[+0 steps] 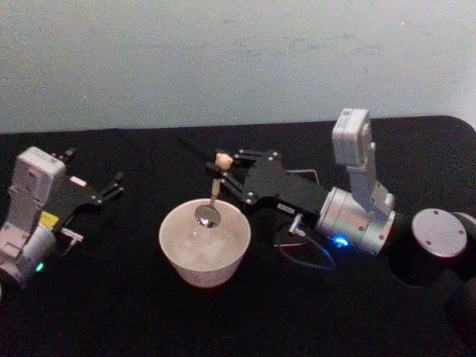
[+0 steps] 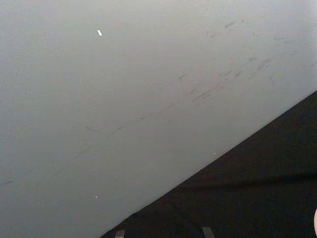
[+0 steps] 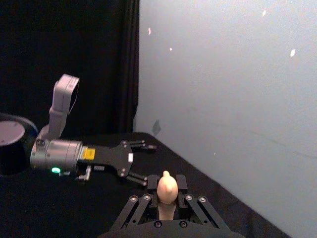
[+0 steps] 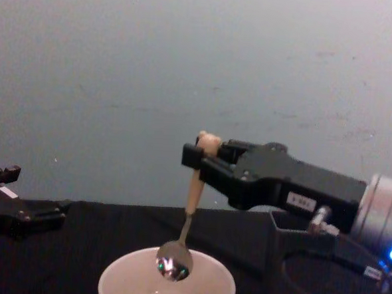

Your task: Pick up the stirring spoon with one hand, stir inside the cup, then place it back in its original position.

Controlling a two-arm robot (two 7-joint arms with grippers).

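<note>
Cup (image 1: 199, 269) stands on the black table (image 1: 111, 312), toward the near side, bare cloth all round it. Spoon (image 4: 192, 197) hangs nearly upright over it, slightly tilted. Its metal bowl sits at rim level inside the far half of the opening, apart from the cup wall. Right end effector (image 4: 197, 155) comes in from the right and is clamped on the beige handle just under the bear head. Its black body lies over the table right of the cup. A cable (image 1: 309, 262) loops from the right arm just right of the cup. Left end effector (image 1: 91, 169) rests well left of the cup, fingers spread, holding nothing. A wide bare strip lies between them. The table's far edge meets the pale wall (image 1: 223, 59).
</note>
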